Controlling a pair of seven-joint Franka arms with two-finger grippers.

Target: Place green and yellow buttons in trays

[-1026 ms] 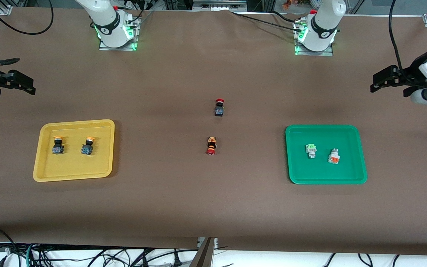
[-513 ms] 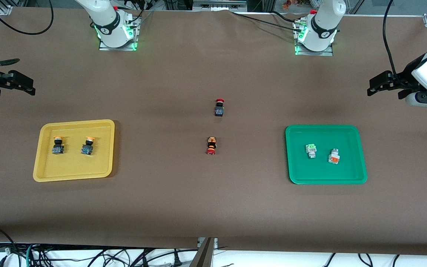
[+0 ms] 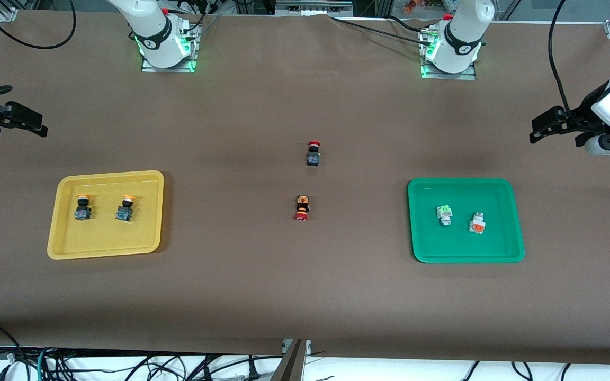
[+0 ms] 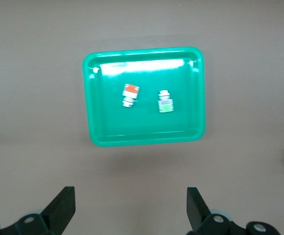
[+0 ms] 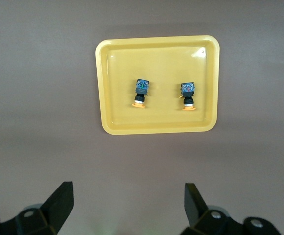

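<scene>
Hovering high over bare table, our left gripper [image 4: 130, 210] and right gripper [image 5: 127, 208] are spread wide, empty, bodies cropped. 2 yellow buttons [image 3: 83, 207] are lying in the yellow tray [image 3: 66, 248], 2 pale buttons [image 3: 445, 215] in the green tray [image 3: 514, 248].

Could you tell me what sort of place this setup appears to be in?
Most likely a robotics lab: two robot arm bases bolted to a brown-covered table, loose cables under its edge, and push buttons sorted into a green tray and a yellow tray.

red-capped black button [image 3: 313, 154] | red-capped orange-black button [image 3: 302, 207] nearer front camera | both mid-table [image 3: 305, 291]
</scene>
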